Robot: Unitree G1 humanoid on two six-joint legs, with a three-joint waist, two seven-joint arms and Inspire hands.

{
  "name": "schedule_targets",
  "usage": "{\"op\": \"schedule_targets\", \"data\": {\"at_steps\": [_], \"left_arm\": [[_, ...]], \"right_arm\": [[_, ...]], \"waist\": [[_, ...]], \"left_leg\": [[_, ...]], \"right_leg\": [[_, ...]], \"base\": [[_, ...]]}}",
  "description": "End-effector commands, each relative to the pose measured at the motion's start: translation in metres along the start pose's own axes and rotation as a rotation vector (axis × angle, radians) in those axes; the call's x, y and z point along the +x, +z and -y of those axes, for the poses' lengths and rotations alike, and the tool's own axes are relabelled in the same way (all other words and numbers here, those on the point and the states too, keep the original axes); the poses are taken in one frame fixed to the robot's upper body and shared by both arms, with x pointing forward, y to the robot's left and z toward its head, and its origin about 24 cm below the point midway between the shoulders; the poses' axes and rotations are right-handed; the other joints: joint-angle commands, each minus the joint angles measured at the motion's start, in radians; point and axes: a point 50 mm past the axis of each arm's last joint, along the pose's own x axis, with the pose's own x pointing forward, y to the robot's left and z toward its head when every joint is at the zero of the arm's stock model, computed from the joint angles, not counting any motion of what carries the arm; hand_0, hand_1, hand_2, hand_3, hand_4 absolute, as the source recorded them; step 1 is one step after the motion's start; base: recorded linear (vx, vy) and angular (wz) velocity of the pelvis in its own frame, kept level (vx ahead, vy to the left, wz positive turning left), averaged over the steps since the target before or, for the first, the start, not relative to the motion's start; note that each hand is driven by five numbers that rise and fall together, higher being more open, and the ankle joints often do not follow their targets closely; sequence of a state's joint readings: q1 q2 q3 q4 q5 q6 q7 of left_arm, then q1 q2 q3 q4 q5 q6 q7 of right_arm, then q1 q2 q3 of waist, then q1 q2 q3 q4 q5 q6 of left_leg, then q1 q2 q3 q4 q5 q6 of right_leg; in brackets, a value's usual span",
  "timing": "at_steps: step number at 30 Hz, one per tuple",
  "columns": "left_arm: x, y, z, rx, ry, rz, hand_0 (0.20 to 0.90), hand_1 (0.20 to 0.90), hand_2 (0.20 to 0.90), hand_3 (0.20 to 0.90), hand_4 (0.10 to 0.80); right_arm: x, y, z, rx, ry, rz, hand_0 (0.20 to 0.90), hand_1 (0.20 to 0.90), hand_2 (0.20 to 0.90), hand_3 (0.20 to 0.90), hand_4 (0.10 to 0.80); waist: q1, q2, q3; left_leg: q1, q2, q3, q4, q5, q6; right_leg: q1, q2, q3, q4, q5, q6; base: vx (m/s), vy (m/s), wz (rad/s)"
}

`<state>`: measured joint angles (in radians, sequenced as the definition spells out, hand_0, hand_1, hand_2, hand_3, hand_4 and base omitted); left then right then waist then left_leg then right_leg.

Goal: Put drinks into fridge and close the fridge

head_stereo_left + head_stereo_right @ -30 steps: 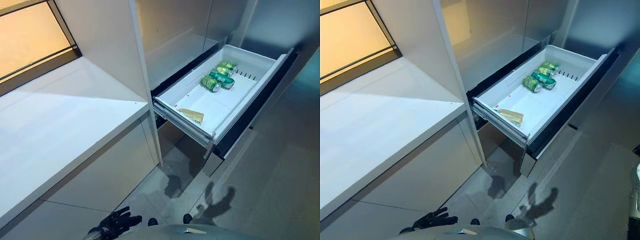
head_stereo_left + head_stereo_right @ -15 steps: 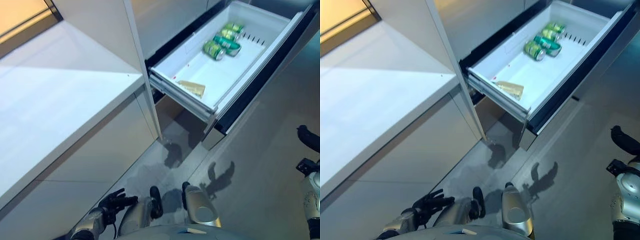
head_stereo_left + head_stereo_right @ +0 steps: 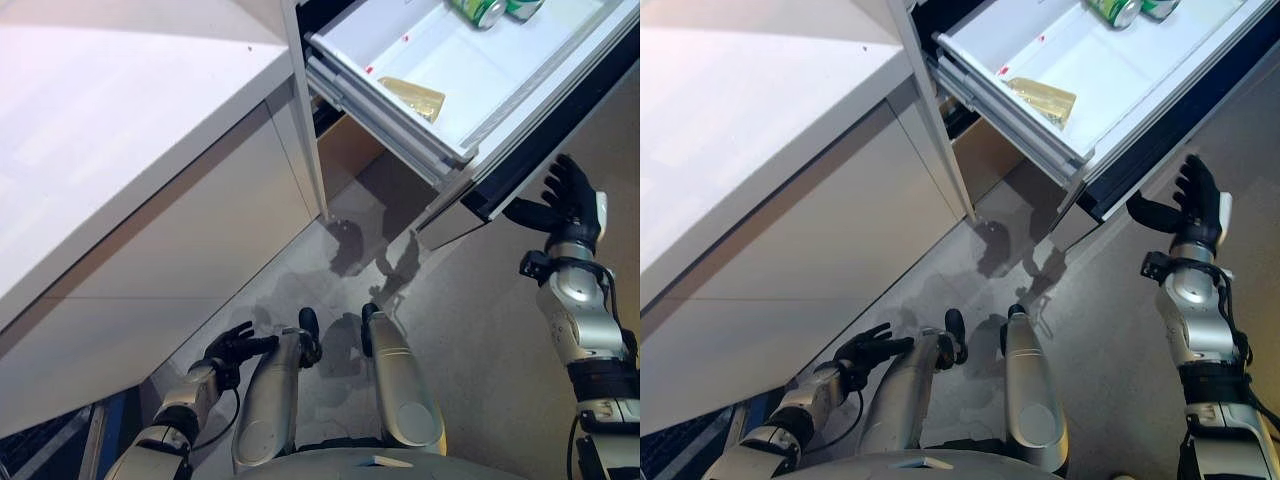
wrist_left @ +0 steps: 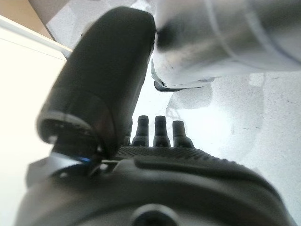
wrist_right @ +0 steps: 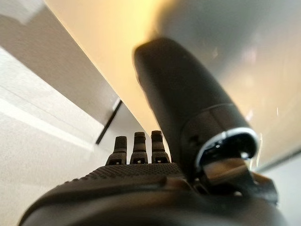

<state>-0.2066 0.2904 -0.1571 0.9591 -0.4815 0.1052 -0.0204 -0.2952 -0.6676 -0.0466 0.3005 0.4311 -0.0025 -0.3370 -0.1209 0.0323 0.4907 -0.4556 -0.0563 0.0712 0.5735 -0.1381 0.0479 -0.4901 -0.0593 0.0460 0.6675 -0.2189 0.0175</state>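
Beside the white worktop (image 3: 120, 130), the fridge drawer (image 3: 520, 95) stood pulled out with green drink cans (image 3: 478, 9) already inside, so we judged only closing remained, our right hand (image 3: 572, 195) raised near its front, fingers spread and empty, left hand (image 3: 235, 345) low, relaxed, empty.

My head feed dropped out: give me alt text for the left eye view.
The white fridge drawer stands pulled open, green cans inside. The right hand, fingers straight, is raised beside its dark front; the left hand hangs low.

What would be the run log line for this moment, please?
drawer: open | cans: inside drawer | right robot hand: open, raised near drawer front | left robot hand: open, low, idle
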Motion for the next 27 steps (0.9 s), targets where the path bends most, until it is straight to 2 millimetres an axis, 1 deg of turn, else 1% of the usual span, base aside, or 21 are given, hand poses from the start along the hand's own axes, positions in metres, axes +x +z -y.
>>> {"op": "schedule_targets", "data": {"at_steps": [1, 3, 4, 5, 10, 13, 14, 20, 22, 24, 27], "left_arm": [[-0.006, -0.001, -0.02, 0.016, 0.056, 0.018, 0.9, 0.9, 0.9, 0.9, 0.8], [-0.005, 0.001, -0.017, 0.025, 0.046, 0.019, 0.9, 0.9, 0.9, 0.9, 0.8], [-0.004, 0.003, -0.014, 0.031, 0.042, 0.02, 0.9, 0.9, 0.9, 0.9, 0.8], [-0.003, 0.004, -0.012, 0.034, 0.04, 0.021, 0.9, 0.9, 0.9, 0.9, 0.8], [-0.001, 0.007, -0.005, 0.049, 0.03, 0.019, 0.9, 0.9, 0.9, 0.9, 0.8], [-0.001, 0.007, -0.002, 0.06, 0.017, 0.007, 0.9, 0.9, 0.9, 0.9, 0.8], [-0.001, 0.006, -0.001, 0.078, 0.012, 0.001, 0.9, 0.9, 0.9, 0.9, 0.8], [0.001, 0.009, 0.004, 0.123, 0.005, -0.008, 0.9, 0.9, 0.9, 0.9, 0.8], [0.001, 0.008, 0.004, 0.129, 0.004, -0.012, 0.9, 0.9, 0.9, 0.9, 0.8], [0.001, 0.008, 0.005, 0.152, -0.002, -0.015, 0.9, 0.9, 0.9, 0.9, 0.8], [0.002, 0.007, 0.005, 0.196, 0.0, -0.023, 0.9, 0.9, 0.9, 0.9, 0.8]], "right_arm": [[0.024, 0.073, -0.017, -0.035, 0.075, 0.29, 0.9, 0.9, 0.9, 0.9, 0.8], [0.026, 0.09, -0.035, -0.04, 0.148, 0.351, 0.9, 0.9, 0.9, 0.9, 0.8], [0.025, 0.098, -0.047, -0.042, 0.185, 0.381, 0.9, 0.9, 0.9, 0.9, 0.8], [0.023, 0.104, -0.055, -0.044, 0.217, 0.406, 0.9, 0.9, 0.9, 0.9, 0.8], [0.016, 0.133, -0.091, -0.035, 0.353, 0.521, 0.9, 0.9, 0.9, 0.9, 0.8], [0.013, 0.145, -0.105, -0.029, 0.402, 0.556, 0.9, 0.9, 0.9, 0.9, 0.8], [0.012, 0.153, -0.114, -0.042, 0.425, 0.576, 0.9, 0.9, 0.9, 0.9, 0.8], [0.009, 0.179, -0.142, -0.023, 0.5, 0.621, 0.9, 0.9, 0.9, 0.9, 0.8], [0.008, 0.183, -0.146, -0.017, 0.511, 0.627, 0.9, 0.9, 0.9, 0.9, 0.8], [0.008, 0.193, -0.155, -0.007, 0.518, 0.638, 0.9, 0.9, 0.9, 0.9, 0.8], [0.007, 0.202, -0.164, 0.029, 0.503, 0.645, 0.9, 0.9, 0.9, 0.9, 0.8]], "waist": [[0.043, -0.014, -0.036], [0.054, -0.011, -0.032], [0.061, -0.011, -0.031], [0.066, -0.011, -0.03], [0.094, -0.013, -0.03], [0.111, -0.013, -0.034], [0.124, -0.014, -0.037], [0.166, -0.016, -0.049], [0.173, -0.017, -0.051], [0.191, -0.02, -0.053], [0.215, -0.028, -0.071]], "left_leg": [[0.039, -0.045, -0.028, 0.036, -0.096, 0.037], [0.041, -0.048, -0.034, 0.025, -0.09, 0.038], [0.042, -0.048, -0.035, 0.018, -0.085, 0.037], [0.044, -0.048, -0.036, 0.013, -0.082, 0.036], [0.052, -0.051, -0.044, -0.002, -0.076, 0.034], [0.06, -0.052, -0.051, -0.003, -0.078, 0.033], [0.068, -0.052, -0.056, -0.006, -0.077, 0.031], [0.102, -0.051, -0.075, -0.045, -0.063, 0.027], [0.106, -0.051, -0.078, -0.05, -0.061, 0.026], [0.123, -0.049, -0.086, -0.057, -0.063, 0.024], [0.157, -0.045, -0.104, -0.101, -0.048, 0.019]], "right_leg": [[0.033, 0.025, -0.048, -0.034, 0.034, -0.053], [0.034, 0.025, -0.05, -0.044, 0.039, -0.051], [0.036, 0.024, -0.05, -0.051, 0.043, -0.049], [0.039, 0.023, -0.05, -0.057, 0.046, -0.047], [0.061, 0.017, -0.055, -0.088, 0.054, -0.042], [0.079, 0.01, -0.063, -0.1, 0.056, -0.041], [0.094, 0.006, -0.069, -0.11, 0.058, -0.04], [0.148, 0.004, -0.085, -0.167, 0.073, -0.041], [0.157, 0.004, -0.088, -0.175, 0.075, -0.042], [0.185, 0.003, -0.097, -0.191, 0.072, -0.043], [0.231, 0.001, -0.111, -0.239, 0.081, -0.043]], "base": [[0.0, 0.0, 0.0], [-0.001, 0.002, 0.02], [0.0, 0.0, 0.0], [0.0, 0.0, 0.0], [0.012, -0.026, 0.09], [0.044, -0.037, 0.1], [0.068, -0.039, 0.06], [0.034, -0.032, 0.19], [0.025, -0.033, 0.15], [0.05, -0.054, 0.22], [0.072, -0.057, 0.27]]}}
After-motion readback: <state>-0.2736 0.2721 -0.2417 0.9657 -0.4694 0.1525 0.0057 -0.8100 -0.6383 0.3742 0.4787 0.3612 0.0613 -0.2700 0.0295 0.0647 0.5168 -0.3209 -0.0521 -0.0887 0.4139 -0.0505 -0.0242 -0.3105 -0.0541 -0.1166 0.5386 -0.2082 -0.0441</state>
